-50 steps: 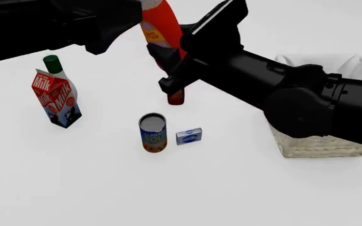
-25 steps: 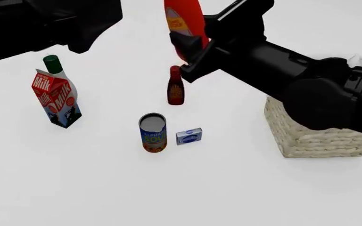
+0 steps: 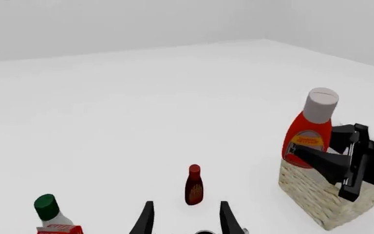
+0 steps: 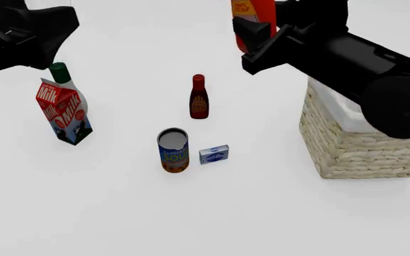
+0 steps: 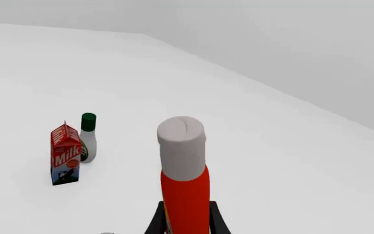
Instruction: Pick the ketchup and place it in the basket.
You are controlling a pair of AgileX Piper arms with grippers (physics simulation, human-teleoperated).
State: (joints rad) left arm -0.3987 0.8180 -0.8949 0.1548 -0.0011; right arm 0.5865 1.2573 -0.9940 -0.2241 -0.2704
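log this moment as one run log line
phase: carry | right gripper: shut on ketchup, lifted, upright | basket: ketchup not yet in | left gripper: open, empty

Right gripper carried bright red-orange ketchup bottle rightward toward pale woven wicker basket; left arm drew back.

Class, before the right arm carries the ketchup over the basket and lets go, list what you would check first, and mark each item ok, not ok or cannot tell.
1. Right gripper shut on ketchup: ok.
2. Ketchup lifted off the table: ok.
3. Ketchup upright: ok.
4. Ketchup directly above the basket: cannot tell.
5. Left gripper open, away from the basket: ok.
6. Basket inside free of things: cannot tell, arm hides it.
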